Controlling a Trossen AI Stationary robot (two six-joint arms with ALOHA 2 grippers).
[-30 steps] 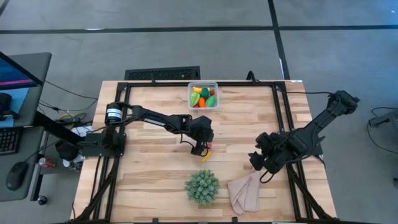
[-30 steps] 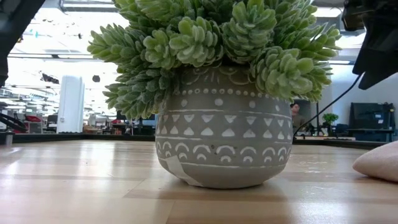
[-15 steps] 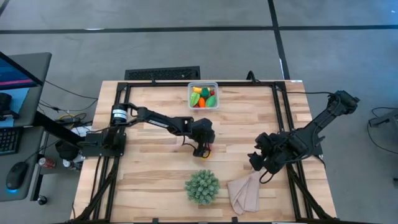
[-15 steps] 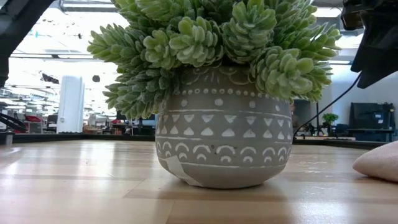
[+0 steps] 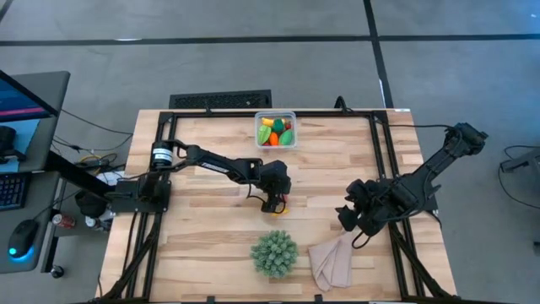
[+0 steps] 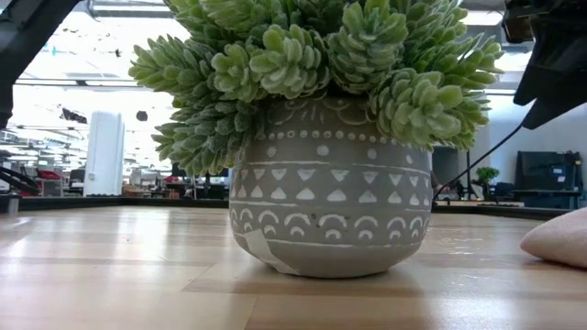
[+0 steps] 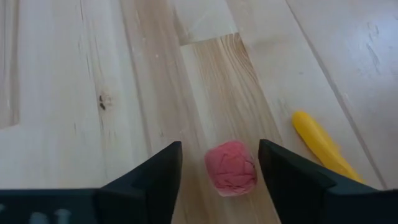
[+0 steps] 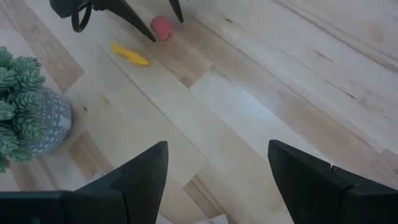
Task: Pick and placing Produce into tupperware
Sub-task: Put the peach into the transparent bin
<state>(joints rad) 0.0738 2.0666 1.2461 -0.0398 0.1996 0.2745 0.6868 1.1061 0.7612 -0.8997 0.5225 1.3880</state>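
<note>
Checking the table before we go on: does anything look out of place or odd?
Two pieces of produce lie outside the tupperware: a red berry between the left gripper jaws, untouched, and a yellow piece beside it on the table. Nothing is spilled or damaged.

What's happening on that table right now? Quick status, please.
Left gripper down at the table, fingers either side of a red berry, not yet pinching. Yellow piece beside it. Right gripper open, waiting. Tupperware part filled. Nothing in the way.
</note>
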